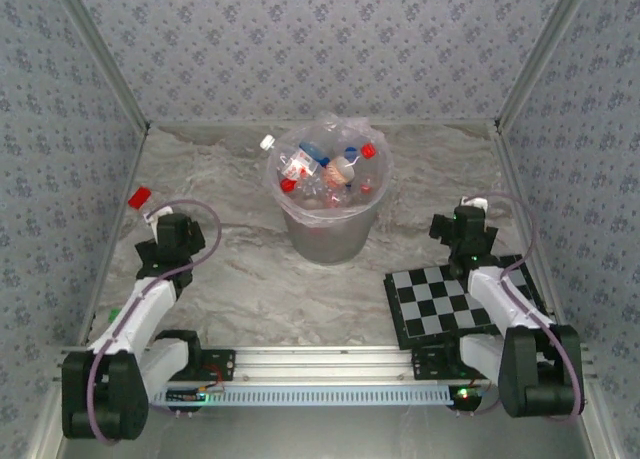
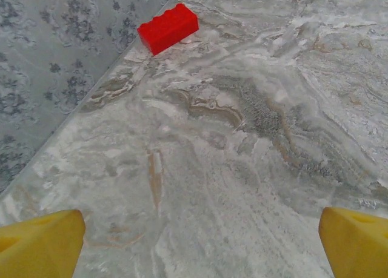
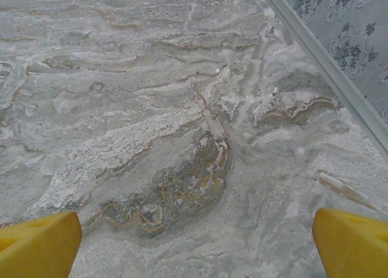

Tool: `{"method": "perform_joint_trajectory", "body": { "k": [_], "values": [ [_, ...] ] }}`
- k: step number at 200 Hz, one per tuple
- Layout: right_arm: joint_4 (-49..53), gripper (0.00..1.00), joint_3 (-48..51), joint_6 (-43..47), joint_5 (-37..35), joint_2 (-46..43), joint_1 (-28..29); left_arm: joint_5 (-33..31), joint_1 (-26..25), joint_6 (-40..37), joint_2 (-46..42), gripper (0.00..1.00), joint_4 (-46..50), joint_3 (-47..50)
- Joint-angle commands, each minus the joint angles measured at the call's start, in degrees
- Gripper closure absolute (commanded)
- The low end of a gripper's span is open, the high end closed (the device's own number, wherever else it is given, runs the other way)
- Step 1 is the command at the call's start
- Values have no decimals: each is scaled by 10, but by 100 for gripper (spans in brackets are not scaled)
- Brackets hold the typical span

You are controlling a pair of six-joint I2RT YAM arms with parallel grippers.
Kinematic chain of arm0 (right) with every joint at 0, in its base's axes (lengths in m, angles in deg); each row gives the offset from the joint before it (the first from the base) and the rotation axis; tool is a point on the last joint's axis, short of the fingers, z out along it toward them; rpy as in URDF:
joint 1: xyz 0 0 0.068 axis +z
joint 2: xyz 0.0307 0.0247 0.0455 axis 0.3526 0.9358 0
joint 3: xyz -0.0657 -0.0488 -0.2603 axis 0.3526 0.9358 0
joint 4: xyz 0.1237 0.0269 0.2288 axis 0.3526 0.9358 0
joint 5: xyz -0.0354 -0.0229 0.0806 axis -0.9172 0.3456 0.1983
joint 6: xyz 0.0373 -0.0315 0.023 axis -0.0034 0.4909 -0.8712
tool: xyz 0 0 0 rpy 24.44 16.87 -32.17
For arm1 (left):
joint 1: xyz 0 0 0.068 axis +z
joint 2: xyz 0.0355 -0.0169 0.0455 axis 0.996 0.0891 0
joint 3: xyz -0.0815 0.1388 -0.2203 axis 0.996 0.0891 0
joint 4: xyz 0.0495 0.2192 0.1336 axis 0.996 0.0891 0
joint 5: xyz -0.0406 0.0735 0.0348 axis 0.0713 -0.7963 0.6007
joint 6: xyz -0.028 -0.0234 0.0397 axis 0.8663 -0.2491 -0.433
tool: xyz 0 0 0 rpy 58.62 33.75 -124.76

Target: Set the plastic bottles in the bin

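The left arm (image 1: 135, 314) and right arm (image 1: 500, 294) are folded back. The left gripper (image 2: 199, 244) and right gripper (image 3: 197, 244) are spread wide, holding nothing.

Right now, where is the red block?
In the top view, the red block lies by the left wall, just beyond the left hand.

one high rear view downward, two close wrist views, all onto the same marble tabletop (image 1: 240, 269)
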Motion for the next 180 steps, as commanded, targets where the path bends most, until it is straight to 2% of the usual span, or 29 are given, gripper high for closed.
{"method": "perform_joint_trajectory", "body": {
  "k": [1,20,27,39,54,69,90,113,125,146,157,167,180],
  "values": [
    [-121,0,25,20,-20,28,-3,-1,2,-28,47,1,-168,15],
    [-170,0,33,38,-29,67,-4,18,3,-55,112,1,-249,24],
    [-155,0,24,35,-28,74,-4,22,3,-63,136,1,-275,23],
    [-206,0,30,48,-24,87,-5,30,2,-79,164,1,-284,6],
    [-250,0,33,53,-17,107,-7,23,3,-109,195,1,-356,11],
    [-285,0,33,59,-5,125,-13,31,4,-125,222,1,-370,-6],
    [-331,0,35,54,20,150,-27,76,4,-131,242,1,-361,-25],
    [-412,0,44,72,55,211,-33,105,4,-133,280,1,-429,-14],
    [-383,0,31,83,63,214,-25,115,4,-136,291,1,-413,-28],
    [-459,0,44,100,66,259,-15,119,4,-134,293,1,-436,-15],
    [-416,0,36,100,68,245,-13,129,9,-130,297,1,-455,-6],
    [-435,0,38,100,64,253,-13,149,19,-126,304,1,-480,5],
    [-408,0,29,92,72,248,-21,162,21,-132,320,1,-521,19]
  ]
}}
